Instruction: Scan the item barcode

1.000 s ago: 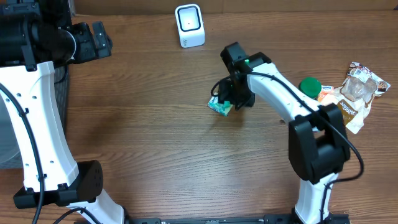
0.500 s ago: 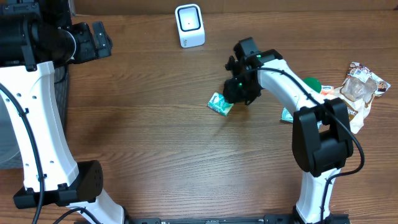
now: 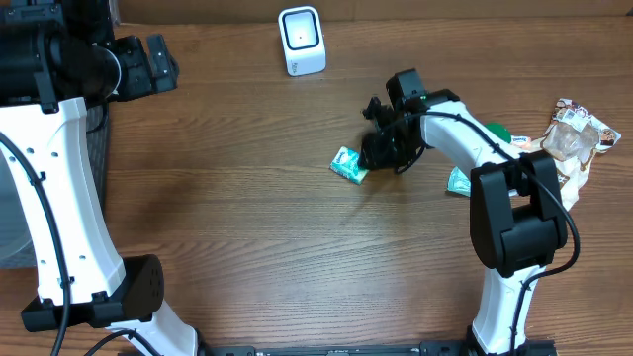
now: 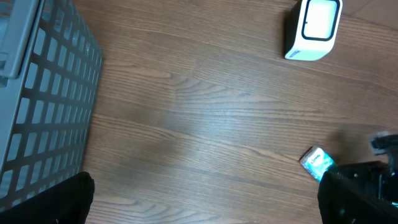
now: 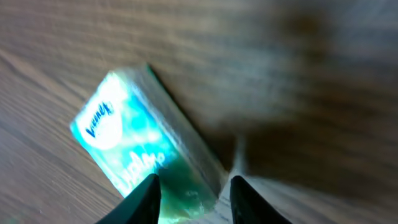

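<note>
Overhead: white scanner [image 3: 302, 40] stands near the far edge of the desk [image 3: 247, 227], about mid-width. Teal tissue pack [image 3: 348, 164] lies flat on the desk, nearer than the scanner and a bit to its right, well apart from it. Right gripper [image 3: 381, 148] is low at the pack's right end, just beside or touching it, can't tell which. Left gripper [image 3: 158, 61] sits over the far-left corner, well apart from the pack. Clutter at the right edge: green lid [image 3: 495, 132], crinkly snack bag [image 3: 574, 138], second teal pack [image 3: 458, 181]

Left wrist: left gripper [image 4: 204, 190] is spread wide with nothing between the fingers. Grey basket [image 4: 43, 93] on the left, scanner [image 4: 314, 28] top right, tissue pack [image 4: 317, 162] lower right with the right arm's dark head right against it

Right wrist: blurred. Tissue pack [image 5: 143, 149] lies at a slant on the wood, and its lower end reaches between the fingertips [image 5: 146, 199] of the right gripper [image 5: 194, 202]. Fingers stand partly apart with a gap showing; can't tell whether they're actually clamping the pack or just straddling it
</note>
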Tool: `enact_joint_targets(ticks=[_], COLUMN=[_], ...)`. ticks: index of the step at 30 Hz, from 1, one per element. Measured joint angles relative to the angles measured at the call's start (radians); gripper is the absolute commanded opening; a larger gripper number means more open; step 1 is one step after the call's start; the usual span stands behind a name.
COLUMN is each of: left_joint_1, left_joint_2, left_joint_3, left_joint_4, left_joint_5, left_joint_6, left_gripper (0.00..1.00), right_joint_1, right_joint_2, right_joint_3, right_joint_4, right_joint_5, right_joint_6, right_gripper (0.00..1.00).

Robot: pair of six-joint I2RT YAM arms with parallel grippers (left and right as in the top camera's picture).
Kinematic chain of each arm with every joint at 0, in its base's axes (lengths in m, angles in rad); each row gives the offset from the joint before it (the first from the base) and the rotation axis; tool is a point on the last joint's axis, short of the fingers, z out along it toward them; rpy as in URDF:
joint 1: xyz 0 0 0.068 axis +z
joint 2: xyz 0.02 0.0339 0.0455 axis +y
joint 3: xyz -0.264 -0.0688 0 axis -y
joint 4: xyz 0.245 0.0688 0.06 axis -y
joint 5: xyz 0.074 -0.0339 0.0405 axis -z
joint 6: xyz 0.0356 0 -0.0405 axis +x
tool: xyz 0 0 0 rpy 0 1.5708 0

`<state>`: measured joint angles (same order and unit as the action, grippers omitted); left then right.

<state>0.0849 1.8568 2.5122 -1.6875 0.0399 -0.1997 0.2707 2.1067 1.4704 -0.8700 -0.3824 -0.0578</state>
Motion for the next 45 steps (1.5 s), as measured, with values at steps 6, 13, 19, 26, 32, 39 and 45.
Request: enact_joint_targets(ticks=[6,13,19,26,32,39,45], left_joint_1=[0.000,0.000,0.000,0.000,0.000,0.000,0.000], left_joint_2=[0.000,0.000,0.000,0.000,0.000,0.000,0.000], left_joint_3=[0.000,0.000,0.000,0.000,0.000,0.000,0.000], left_joint_4=[0.000,0.000,0.000,0.000,0.000,0.000,0.000], left_joint_5=[0.000,0.000,0.000,0.000,0.000,0.000,0.000], left_joint_6=[0.000,0.000,0.000,0.000,0.000,0.000,0.000], left_gripper=[0.99,1.00,0.99,1.00,1.00,1.00,0.99], right_joint_1=[-0.003,-0.007,-0.017,-0.097,-0.150,-0.144,-0.144], right_joint_2=[-0.001,-0.003,-0.003,-0.024,-0.039,-0.040,-0.076], right_joint_3=[-0.037,-0.042,-0.003,0.133,0.143,0.143,0.143], right_joint_4=[0.023,-0.018,-0.194,-0.288,-0.290,-0.290,-0.291], right_joint_5=[-0.040,-0.119,-0.355,-0.833,-1.077,-1.140,-1.148], right_joint_6=[-0.006,0.006,0.008,0.037,0.223,0.407,0.459], right_gripper=[0.10,0.04,0.04,0.04,0.04,0.04,0.04])
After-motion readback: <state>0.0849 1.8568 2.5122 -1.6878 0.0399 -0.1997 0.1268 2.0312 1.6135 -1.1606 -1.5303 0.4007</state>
